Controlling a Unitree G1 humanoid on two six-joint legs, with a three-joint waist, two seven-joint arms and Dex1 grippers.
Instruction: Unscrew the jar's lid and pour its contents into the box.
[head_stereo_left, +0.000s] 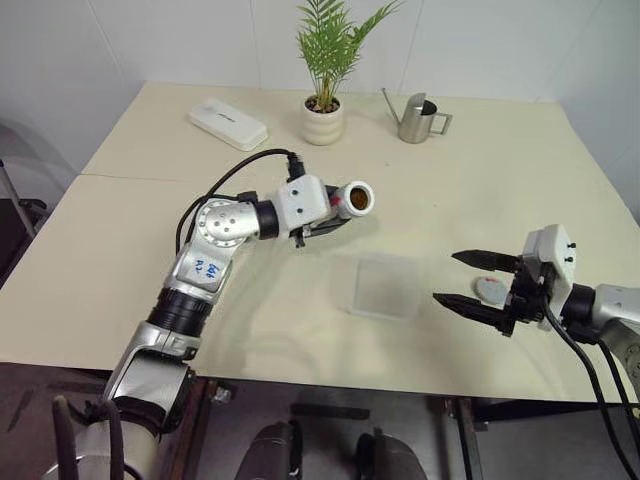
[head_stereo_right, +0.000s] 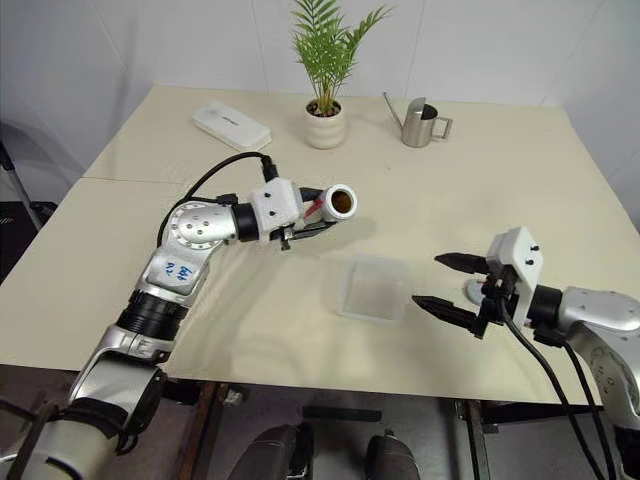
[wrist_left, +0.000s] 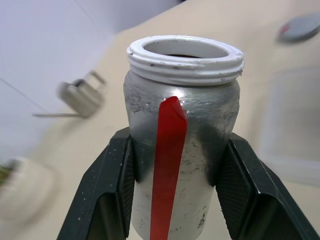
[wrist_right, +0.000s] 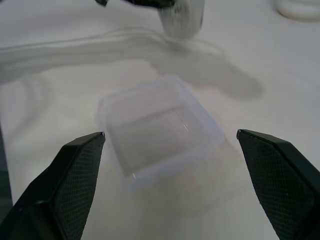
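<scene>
My left gripper (head_stereo_left: 335, 210) is shut on the jar (head_stereo_left: 352, 198), a silver cylinder with a red stripe (wrist_left: 167, 150). The jar is held about upright above the table, its open white threaded mouth (wrist_left: 185, 55) turned up. Brown contents (head_stereo_left: 359, 200) show inside the mouth. The clear box (head_stereo_left: 385, 285) sits on the table below and to the right of the jar. The grey lid (head_stereo_left: 490, 290) lies on the table beside the box. My right gripper (head_stereo_left: 446, 277) is open just above the lid, fingers pointing at the box (wrist_right: 160, 127).
A potted palm (head_stereo_left: 322, 120), a steel watering jug (head_stereo_left: 418, 118) and a flat white case (head_stereo_left: 228, 123) stand along the back of the cream table (head_stereo_left: 150, 280). The table's front edge runs just under both arms.
</scene>
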